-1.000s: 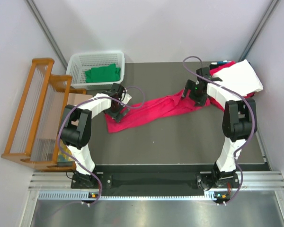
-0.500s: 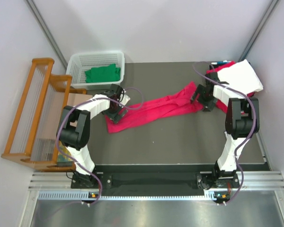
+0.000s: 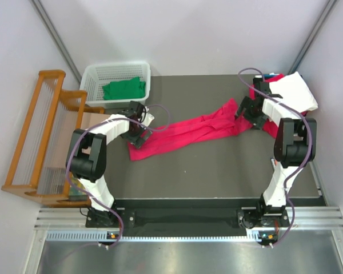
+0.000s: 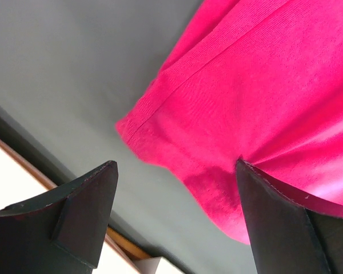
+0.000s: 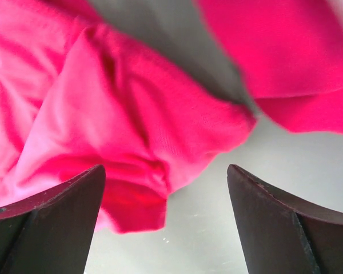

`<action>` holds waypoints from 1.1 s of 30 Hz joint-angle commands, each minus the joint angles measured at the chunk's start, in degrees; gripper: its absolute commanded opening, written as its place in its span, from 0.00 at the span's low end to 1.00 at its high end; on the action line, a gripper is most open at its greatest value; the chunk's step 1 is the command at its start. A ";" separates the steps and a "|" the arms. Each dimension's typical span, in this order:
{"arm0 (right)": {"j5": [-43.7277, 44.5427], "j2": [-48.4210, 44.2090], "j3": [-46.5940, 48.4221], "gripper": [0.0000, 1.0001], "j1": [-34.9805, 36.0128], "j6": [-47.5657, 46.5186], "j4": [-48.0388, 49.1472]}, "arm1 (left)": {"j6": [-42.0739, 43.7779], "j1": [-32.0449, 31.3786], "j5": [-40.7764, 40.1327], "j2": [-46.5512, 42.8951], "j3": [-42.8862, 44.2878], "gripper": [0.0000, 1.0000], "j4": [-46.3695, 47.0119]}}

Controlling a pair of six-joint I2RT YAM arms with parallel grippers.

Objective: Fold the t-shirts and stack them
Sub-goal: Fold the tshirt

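Crimson-pink soft cloth short-sleeved t-shirt (image 3: 188, 130), pulled into a long rumpled band across the middle of the dark grey flat worktop (image 3: 217, 171). Low end toward 8 o'clock, high end toward 2 o'clock.

At the 8 o'clock end, a hemmed corner lying flat on the worktop. Left fingers (image 4: 86, 217), black and wedge-shaped, spread wide to either side of that corner, with no cloth pinched between them.

At the 2 o'clock end, a bunched and creased fold of the same cloth. Right fingers (image 5: 51, 228) likewise spread wide, one on each side of the fold, gripping nothing. Beyond that fold in the right wrist view, toward 1 o'clock, another patch of crimson-pink cloth, parted from the fold by a strip of bare worktop; impossible to tell whether part of the same shirt.

Further out, at the 2 o'clock corner of the worktop, a white cloth t-shirt (image 3: 294, 91) folded into a flat square, with crimson-pink cloth showing under its near edge.

At the 10 o'clock corner, a white plastic lattice basket (image 3: 89, 85) holding a bright green cloth t-shirt (image 3: 124, 89), crumpled inside.

Off the worktop at 9 o'clock, a wooden frame rack (image 3: 37, 131) with thin upright bars.
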 commanded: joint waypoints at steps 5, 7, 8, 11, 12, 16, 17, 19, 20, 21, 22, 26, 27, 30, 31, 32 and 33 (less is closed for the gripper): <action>-0.35 -10.80 1.03 0.89 12.12 -4.08 -2.02 | 1.21 2.44 -1.42 -4.40 3.45 0.89 -3.83; 1.05 -10.98 3.14 0.89 19.76 -5.40 -4.74 | 0.16 4.81 1.89 -6.16 3.44 0.89 -3.30; 1.32 -10.63 4.37 0.89 22.39 -5.93 -6.32 | -1.76 7.96 3.66 -6.52 4.14 0.89 -3.91; 4.57 -9.41 8.67 0.91 32.15 -7.34 -9.05 | -6.50 15.08 12.69 -7.92 8.79 0.89 -5.85; 5.88 -8.79 11.38 0.91 36.70 -7.69 -9.58 | -7.48 16.85 14.64 -9.23 10.63 0.89 -6.37; 9.14 0.49 21.67 0.91 45.87 -9.36 -14.67 | -11.09 19.50 20.45 -13.81 11.79 0.90 -6.29; 9.23 2.53 23.87 0.91 47.37 -10.06 -15.55 | -13.71 20.81 22.90 -14.68 12.14 0.91 -5.94; 9.41 8.31 30.20 0.91 50.71 -10.59 -16.61 | -18.10 23.01 26.25 -16.71 13.37 0.91 -4.98; 9.23 10.18 34.39 0.90 51.68 -10.95 -17.75 | -19.08 25.02 28.87 -17.06 14.33 0.92 -4.71; 8.88 13.33 36.00 0.90 53.17 -10.95 -18.02 | -19.88 25.74 29.60 -17.76 14.60 0.92 -4.36; 8.62 14.76 37.24 0.89 53.62 -10.95 -17.85 | -20.93 26.01 29.87 -18.03 14.78 0.92 -3.75; 7.56 20.12 40.94 0.89 54.41 -10.16 -17.41 | -22.08 26.36 30.31 -18.30 14.70 0.92 -3.13; 7.73 21.35 40.77 0.89 54.15 -10.07 -17.15 | -22.17 26.45 30.83 -18.21 14.52 0.92 -3.13; 6.95 22.41 39.45 0.88 53.10 -8.84 -15.13 | -22.52 27.06 31.71 -19.52 13.29 0.92 -1.82; 6.42 22.59 39.45 0.87 52.83 -8.40 -14.77 | -22.52 27.15 31.80 -19.88 13.12 0.92 -1.37; 5.72 22.77 39.62 0.87 52.74 -8.14 -14.34 | -22.52 27.15 31.89 -19.97 13.03 0.92 -1.11; 4.58 23.12 39.80 0.87 52.92 -8.14 -13.46 | -22.61 27.15 31.98 -19.97 13.20 0.92 -1.28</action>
